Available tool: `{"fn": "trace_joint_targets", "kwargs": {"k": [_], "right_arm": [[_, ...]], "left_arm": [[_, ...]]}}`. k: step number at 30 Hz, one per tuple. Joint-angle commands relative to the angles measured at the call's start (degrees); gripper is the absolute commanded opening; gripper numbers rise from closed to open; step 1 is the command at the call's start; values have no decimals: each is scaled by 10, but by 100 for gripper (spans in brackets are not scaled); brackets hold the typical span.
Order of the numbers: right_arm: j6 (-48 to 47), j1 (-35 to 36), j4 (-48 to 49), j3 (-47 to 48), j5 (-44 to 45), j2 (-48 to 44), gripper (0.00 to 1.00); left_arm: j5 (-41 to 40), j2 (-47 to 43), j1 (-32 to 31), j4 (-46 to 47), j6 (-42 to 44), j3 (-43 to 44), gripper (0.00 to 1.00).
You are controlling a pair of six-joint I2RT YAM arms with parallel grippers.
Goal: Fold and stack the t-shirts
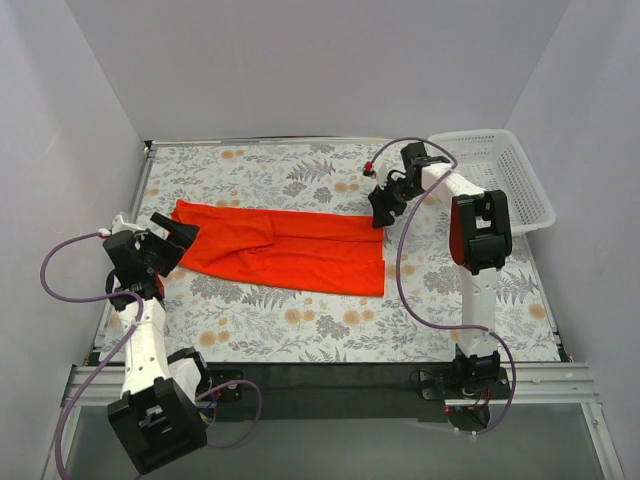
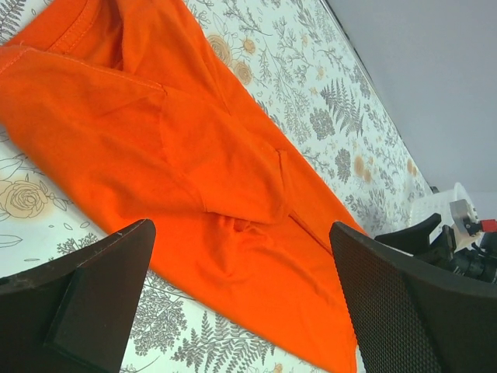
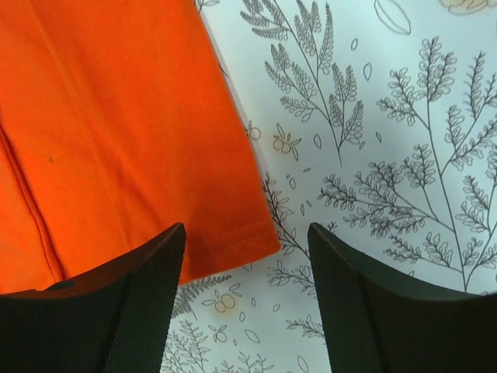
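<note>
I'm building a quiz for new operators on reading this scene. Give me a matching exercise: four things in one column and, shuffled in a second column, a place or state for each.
Things
1. t-shirt
2. basket
3. left gripper
4. right gripper

Places or states
A. open, over the shirt's hemmed right corner
B. at the far right corner of the table
C. open, at the shirt's left end
D. lying flat across the middle of the table

Pairs: 1-D, 2-B, 3-C, 4-A

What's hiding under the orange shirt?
Only the flowery table cover shows around the t-shirt. Whatever lies beneath it is covered, so I cannot tell.
</note>
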Motion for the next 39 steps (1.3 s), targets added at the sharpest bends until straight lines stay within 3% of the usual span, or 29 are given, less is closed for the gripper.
{"fn": "trace_joint_targets", "kwargs": {"k": [1, 5, 8, 10, 11, 16, 20, 26, 28, 29, 32, 34, 39], "right_arm": [[-1, 10, -25, 28, -11, 17, 58], [4, 13, -35, 15, -21, 21, 45], [9, 11, -35, -7, -8, 6, 20], [16, 8, -31, -27, 11, -11, 11], [19, 8, -32, -35, 31, -19, 2], [44, -18, 9, -132, 80, -112, 1], [64, -39, 57, -270, 144, -199, 1], [57, -68, 85, -405, 202, -321, 1], [51, -81, 87, -437, 198, -359, 12], [46, -85, 86, -445, 186, -372, 32], [40, -92, 86, -447, 165, -423, 52], [40, -92, 82, -427, 138, -452, 59], [63, -91, 77, -388, 33, -476, 60]], "left_arm": [[11, -15, -4, -11, 18, 2, 88], [17, -15, -9, -7, 13, -1, 88], [26, -15, -10, -6, 8, 0, 88], [32, -13, -13, -5, 7, 2, 88], [33, -12, -13, -5, 6, 2, 88], [45, 3, -21, 3, 1, 6, 88], [60, 16, -28, 18, -12, 1, 88], [90, 78, -43, 66, -71, -34, 84], [73, 100, -51, 81, -87, -39, 82], [66, 109, -57, 90, -102, -41, 82], [24, 154, -79, 132, -125, -41, 79], [-2, 208, -93, 154, -140, -21, 74], [-54, 334, -113, 156, -144, 35, 63]]}}
